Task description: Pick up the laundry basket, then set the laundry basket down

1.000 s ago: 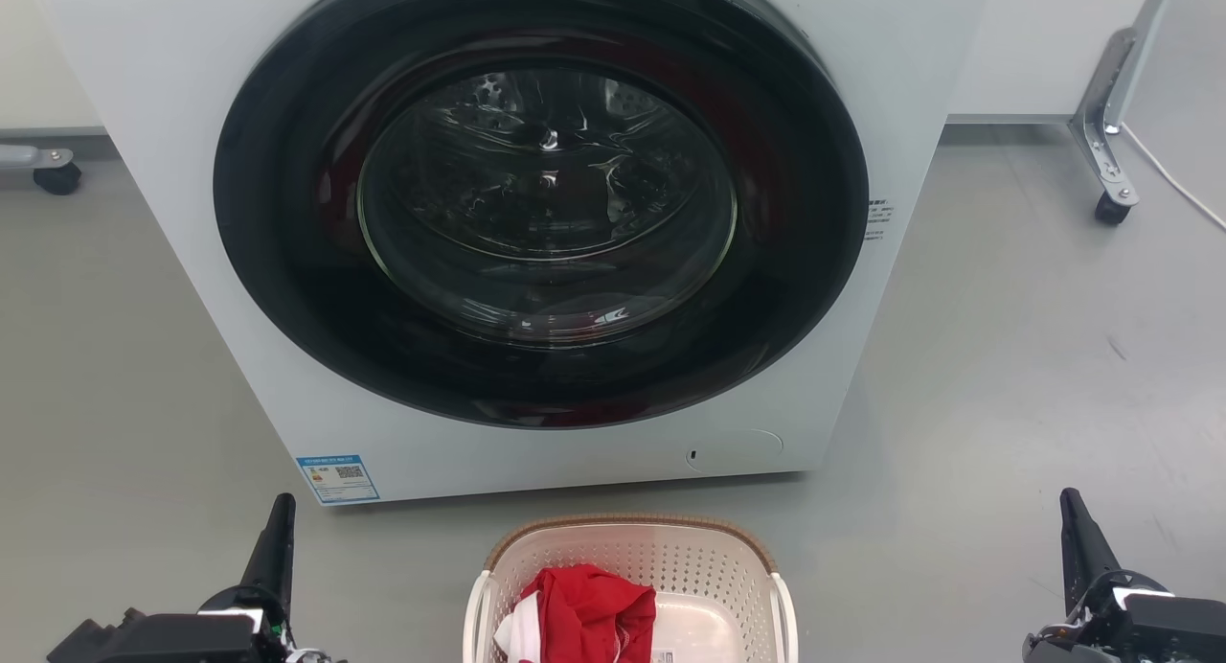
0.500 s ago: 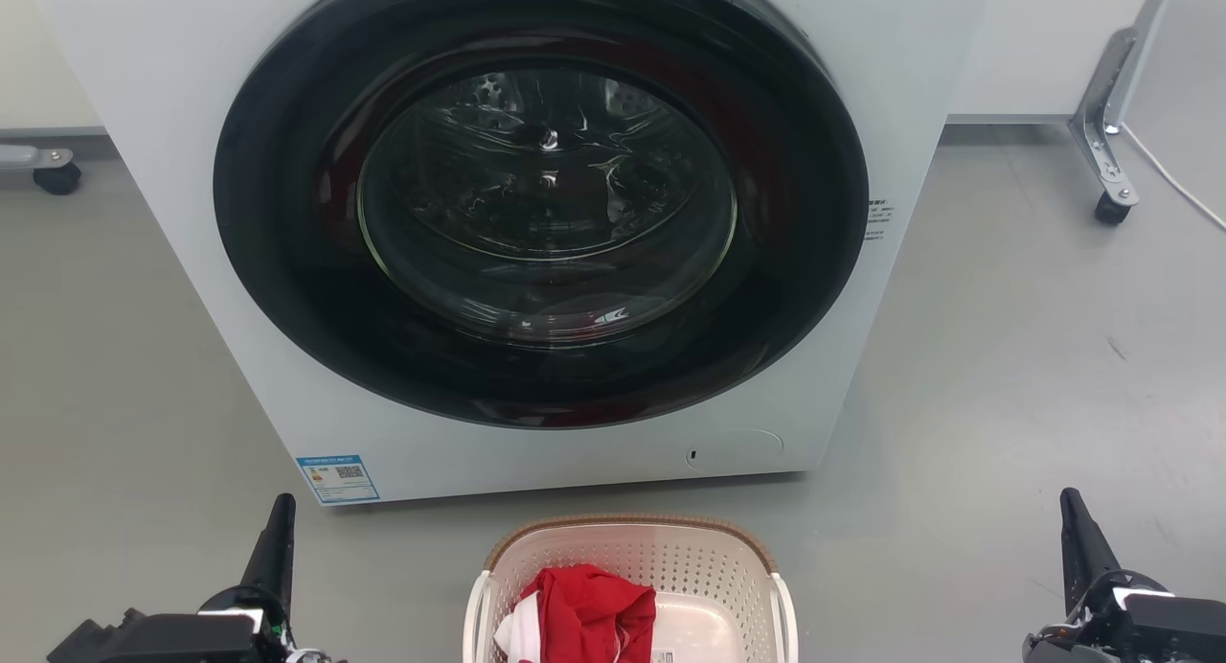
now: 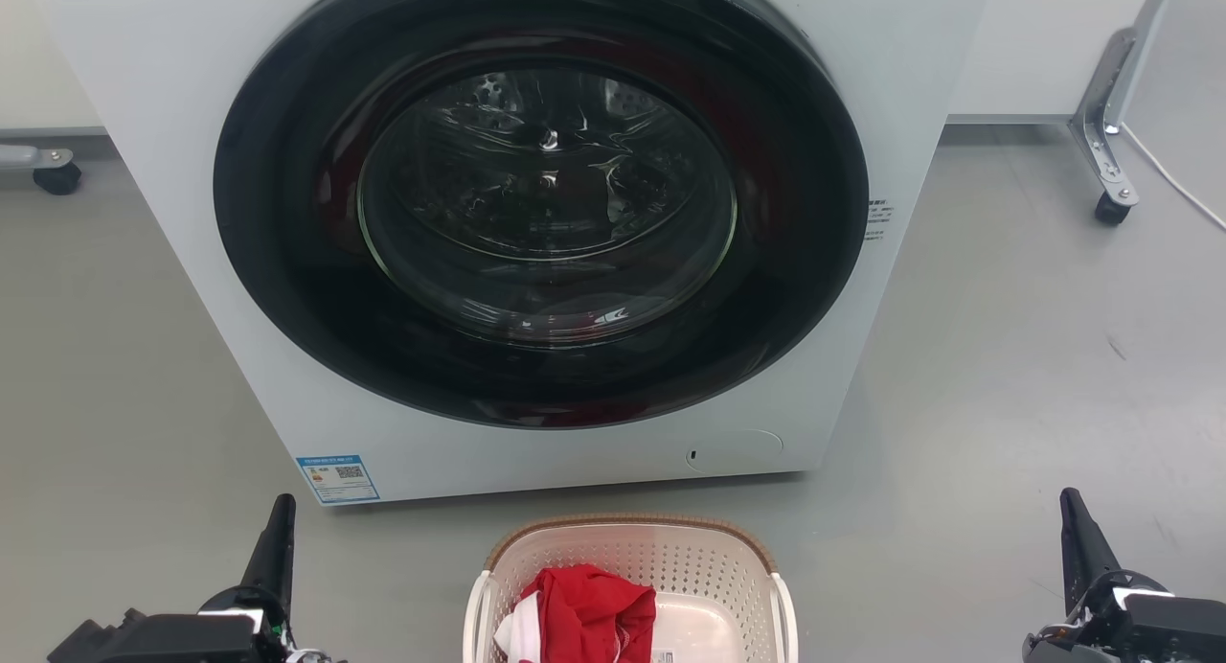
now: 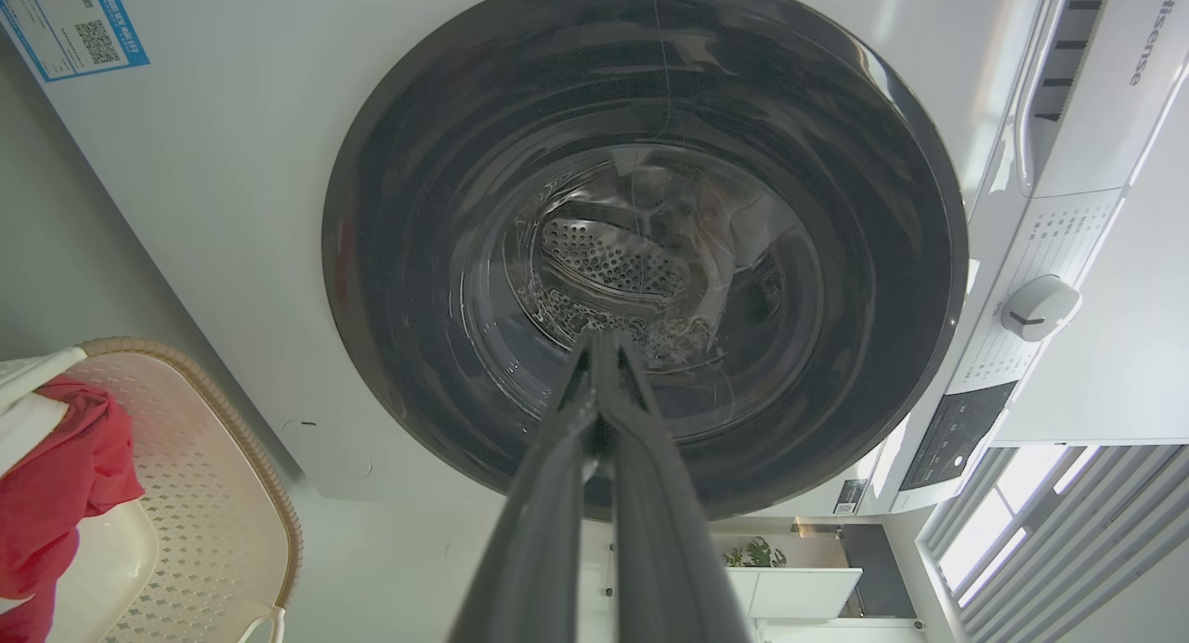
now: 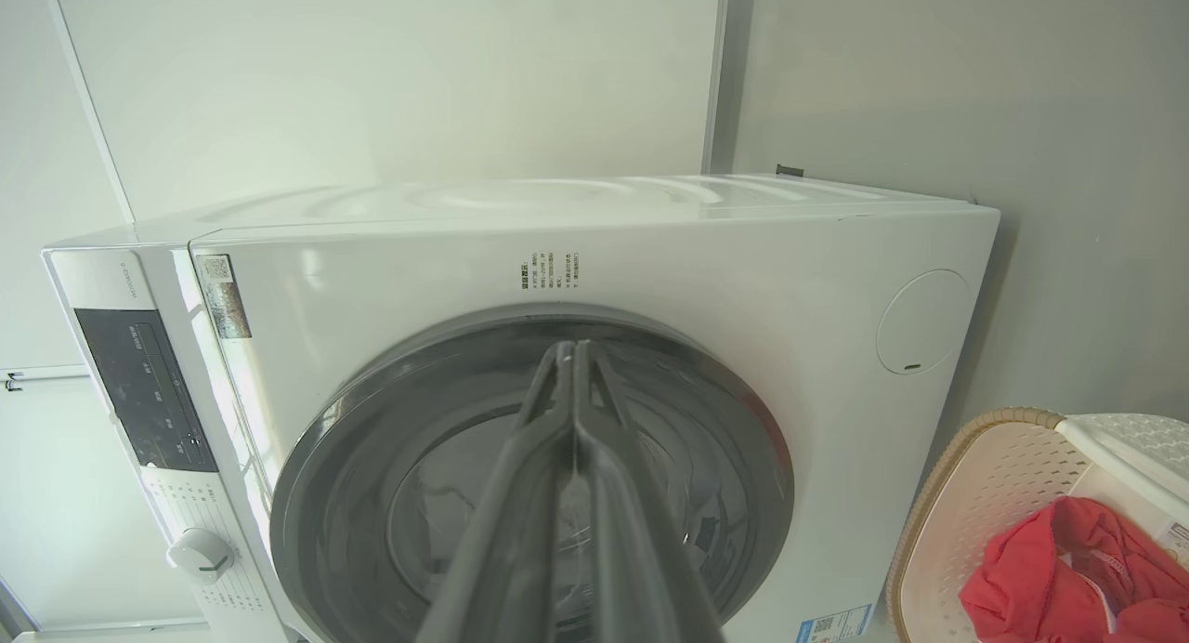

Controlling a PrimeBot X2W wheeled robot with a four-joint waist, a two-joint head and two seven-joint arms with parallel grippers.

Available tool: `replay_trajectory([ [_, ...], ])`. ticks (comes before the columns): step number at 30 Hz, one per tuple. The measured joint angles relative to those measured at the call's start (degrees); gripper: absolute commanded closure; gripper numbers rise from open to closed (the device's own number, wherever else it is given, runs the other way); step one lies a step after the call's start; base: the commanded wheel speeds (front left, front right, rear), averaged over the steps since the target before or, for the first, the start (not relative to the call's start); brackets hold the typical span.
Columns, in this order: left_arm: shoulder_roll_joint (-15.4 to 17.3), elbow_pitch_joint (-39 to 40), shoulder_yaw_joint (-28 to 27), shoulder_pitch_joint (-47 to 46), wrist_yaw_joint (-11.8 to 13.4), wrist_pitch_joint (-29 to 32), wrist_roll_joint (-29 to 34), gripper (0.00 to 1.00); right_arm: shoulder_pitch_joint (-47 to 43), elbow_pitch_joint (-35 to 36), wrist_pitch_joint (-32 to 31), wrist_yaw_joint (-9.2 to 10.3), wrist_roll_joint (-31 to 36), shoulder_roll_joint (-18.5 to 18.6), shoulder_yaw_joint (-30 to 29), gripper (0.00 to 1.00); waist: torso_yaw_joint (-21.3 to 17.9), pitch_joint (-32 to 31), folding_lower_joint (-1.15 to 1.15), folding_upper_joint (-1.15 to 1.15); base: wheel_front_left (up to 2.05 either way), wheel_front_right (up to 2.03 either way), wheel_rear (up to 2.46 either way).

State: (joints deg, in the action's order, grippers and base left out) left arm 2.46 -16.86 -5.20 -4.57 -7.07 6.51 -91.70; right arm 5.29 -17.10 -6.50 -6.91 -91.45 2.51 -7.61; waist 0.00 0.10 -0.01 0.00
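Two claws are in sight, each with its two dark fingers pressed together along their length, closed on nothing. The left claw (image 3: pixel 282 510) is raised in front of the lower left corner of the one washing machine (image 3: pixel 144 117), just below the single blue sticker (image 3: pixel 337 478) on its front. The right claw (image 3: pixel 1071 505) stands in front of the machine and beyond its right side, over bare floor (image 3: pixel 1006 356).

The one laundry basket (image 3: pixel 627 522) sits on the floor just in front of the machine, below its one round dark door (image 3: pixel 541 203), which is shut. The basket is apart from both claws. Its two white handles show at its sides. Inside lie one red garment (image 3: pixel 589 610) and one white cloth (image 3: pixel 517 634) beside it.

One white knob (image 4: pixel 1038 307) sits on the machine's panel. Two caster wheels stand on the floor, one (image 3: pixel 57 177) to the machine's left, one (image 3: pixel 1111 210) to its right.
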Motion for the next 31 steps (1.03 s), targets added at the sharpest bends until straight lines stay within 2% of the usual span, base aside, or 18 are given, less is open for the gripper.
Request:
replay_trajectory([
  [31, 0.0, -0.1, 0.0, 0.0, 0.0, 0.0, 0.0, 1.0, 0.0, 0.0, 0.0, 0.0, -0.1, 0.0, 0.0, 1.0, 0.0, 0.0, 0.0, 0.0, 0.0, 0.0, 0.0],
])
